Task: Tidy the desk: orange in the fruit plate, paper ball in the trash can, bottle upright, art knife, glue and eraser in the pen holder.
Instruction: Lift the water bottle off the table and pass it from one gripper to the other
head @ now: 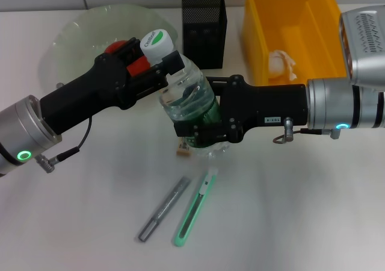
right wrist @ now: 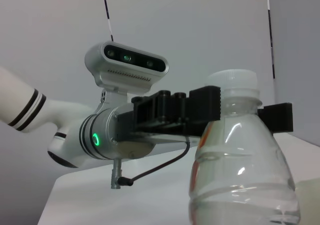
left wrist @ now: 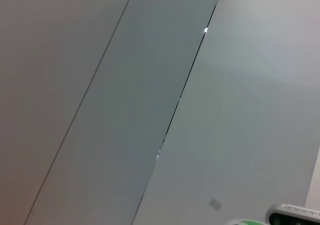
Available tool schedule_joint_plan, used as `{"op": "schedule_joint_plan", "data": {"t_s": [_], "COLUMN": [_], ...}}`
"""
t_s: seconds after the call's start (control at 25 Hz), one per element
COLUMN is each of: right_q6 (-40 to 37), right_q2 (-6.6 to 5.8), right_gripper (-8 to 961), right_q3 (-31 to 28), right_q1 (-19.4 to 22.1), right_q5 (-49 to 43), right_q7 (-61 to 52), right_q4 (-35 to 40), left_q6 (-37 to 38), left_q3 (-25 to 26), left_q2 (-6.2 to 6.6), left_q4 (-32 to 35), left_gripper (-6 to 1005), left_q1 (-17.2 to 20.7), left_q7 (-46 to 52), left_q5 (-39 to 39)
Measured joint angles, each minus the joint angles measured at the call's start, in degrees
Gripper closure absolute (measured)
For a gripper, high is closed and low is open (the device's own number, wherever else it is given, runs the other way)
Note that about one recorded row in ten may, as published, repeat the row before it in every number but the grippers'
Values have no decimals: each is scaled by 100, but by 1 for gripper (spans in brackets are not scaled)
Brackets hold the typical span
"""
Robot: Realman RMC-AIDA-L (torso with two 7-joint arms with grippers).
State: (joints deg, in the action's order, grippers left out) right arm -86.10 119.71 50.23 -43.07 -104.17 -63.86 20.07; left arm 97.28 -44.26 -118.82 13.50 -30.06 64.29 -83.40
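The clear bottle with a white and green cap is tilted above the table's middle, held between both arms. My left gripper is part open around its neck; the right wrist view shows the black fingers on both sides of the bottle below the cap. Lower down, my right gripper is shut around the body. The orange lies in the glass fruit plate, partly hidden by my left arm. A paper ball sits in the yellow trash can. Green art knife, grey glue stick and small eraser lie on the table.
The black mesh pen holder stands at the back, just behind the bottle and between plate and trash can. Both arms cross the table's middle. The knife and glue stick lie side by side toward the front edge.
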Motion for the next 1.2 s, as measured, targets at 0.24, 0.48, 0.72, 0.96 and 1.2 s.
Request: {"op": "schedule_joint_plan", "data": {"t_s": [0.24, 0.48, 0.72, 0.96, 1.2], "right_q6": [29, 35, 43, 46, 49], "right_q2": [1, 8, 9, 9, 9], "right_gripper": [190, 190, 190, 190, 191], "right_q3": [16, 27, 32, 22, 7], "right_q1": [-14, -38, -54, -63, -63], "right_q5": [3, 3, 3, 3, 3], "right_q7": [4, 5, 5, 5, 5], "right_q4": [-3, -4, -3, -3, -3], "left_q6": [-8, -14, -24, -30, -34], "left_q3": [5, 5, 5, 5, 5], "left_q2": [0, 0, 0, 0, 7], "left_q4": [-6, -6, -5, -5, 1], "left_gripper": [382, 385, 388, 472, 553], "left_q1": [0, 0, -14, -45, -64], "left_q7": [-69, -120, -156, -192, -192], "left_q5": [-1, -1, 1, 7, 7]}}
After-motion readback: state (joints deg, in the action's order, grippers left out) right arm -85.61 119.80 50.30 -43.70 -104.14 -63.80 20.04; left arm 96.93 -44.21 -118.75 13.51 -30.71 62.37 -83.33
